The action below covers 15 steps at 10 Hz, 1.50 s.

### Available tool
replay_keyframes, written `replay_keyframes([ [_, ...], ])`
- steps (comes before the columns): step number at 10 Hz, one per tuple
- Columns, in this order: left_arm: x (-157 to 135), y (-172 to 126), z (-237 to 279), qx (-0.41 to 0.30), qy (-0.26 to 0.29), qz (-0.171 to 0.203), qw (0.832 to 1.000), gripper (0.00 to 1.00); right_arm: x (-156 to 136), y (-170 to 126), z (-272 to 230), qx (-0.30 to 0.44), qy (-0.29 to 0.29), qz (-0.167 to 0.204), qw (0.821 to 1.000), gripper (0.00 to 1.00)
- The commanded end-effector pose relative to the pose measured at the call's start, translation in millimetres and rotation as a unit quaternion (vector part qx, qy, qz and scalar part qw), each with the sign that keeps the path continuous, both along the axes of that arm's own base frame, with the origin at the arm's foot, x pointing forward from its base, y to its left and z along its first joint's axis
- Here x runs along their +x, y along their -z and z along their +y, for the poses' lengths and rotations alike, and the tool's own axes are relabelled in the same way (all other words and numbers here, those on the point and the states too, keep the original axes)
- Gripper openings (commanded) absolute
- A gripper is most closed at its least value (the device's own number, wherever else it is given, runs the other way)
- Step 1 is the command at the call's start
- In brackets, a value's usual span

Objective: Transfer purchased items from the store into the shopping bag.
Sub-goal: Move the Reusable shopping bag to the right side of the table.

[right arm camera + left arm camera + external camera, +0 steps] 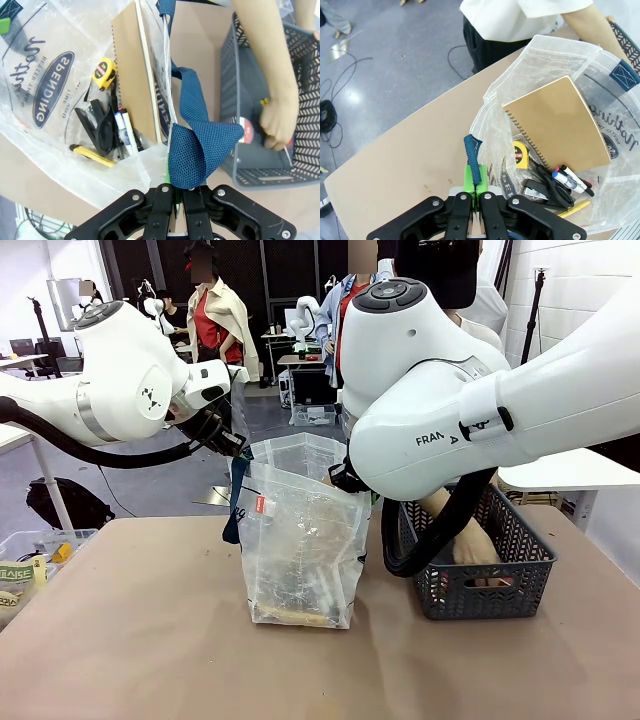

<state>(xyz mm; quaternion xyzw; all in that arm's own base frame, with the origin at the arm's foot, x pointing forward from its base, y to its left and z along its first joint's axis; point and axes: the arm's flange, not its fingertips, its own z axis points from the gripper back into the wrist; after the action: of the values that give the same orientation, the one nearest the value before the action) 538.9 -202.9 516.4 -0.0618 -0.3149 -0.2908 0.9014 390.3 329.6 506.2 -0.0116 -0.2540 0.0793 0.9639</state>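
Shopping bag (300, 540) sits mid-frame on the surface (140, 640). Left claw (476, 176) is clenched on a navy strap at the bag's upper left, and right claw (176, 184) is clenched on the navy strap (200, 140) at the upper right. Tan notebook (560, 125) is inside, and a person's hand (277, 125) is in the basket (520, 580) just right of it.

On the right arm (440, 438) you could read "FRAN" and a last "A" in black, with a blank gap between. In the right wrist view, the shopping bag (30, 125) carried a dark oval logo (50, 90) with "SPENDING" in white capitals. "BETTER THA" stood in small print at the logo's ten o'clock. Looping script lay beyond it, which in the left wrist view ran sideways and seemed to begin "Nothin". The yellow tape measure (521, 152) had a small label that seemed to read "TAPE". At nine o'clock in the front view, a pack (14, 573) showed "AISE". The print on the bag's red tag (260, 505) was too small for you to read.
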Motion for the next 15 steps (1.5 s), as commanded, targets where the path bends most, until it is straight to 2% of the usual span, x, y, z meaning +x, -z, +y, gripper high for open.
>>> replay_keyframes([
  [1,0.8,-2.0,2.8,-0.001,-0.003,-0.001,1.000,0.00,-0.3,1.8,-0.5,0.001,0.003,0.002,1.000,0.00],
  [15,0.8,-2.0,2.8,-0.001,-0.003,-0.001,1.000,0.00,-0.3,1.8,-0.5,0.001,0.003,0.002,1.000,0.00],
])
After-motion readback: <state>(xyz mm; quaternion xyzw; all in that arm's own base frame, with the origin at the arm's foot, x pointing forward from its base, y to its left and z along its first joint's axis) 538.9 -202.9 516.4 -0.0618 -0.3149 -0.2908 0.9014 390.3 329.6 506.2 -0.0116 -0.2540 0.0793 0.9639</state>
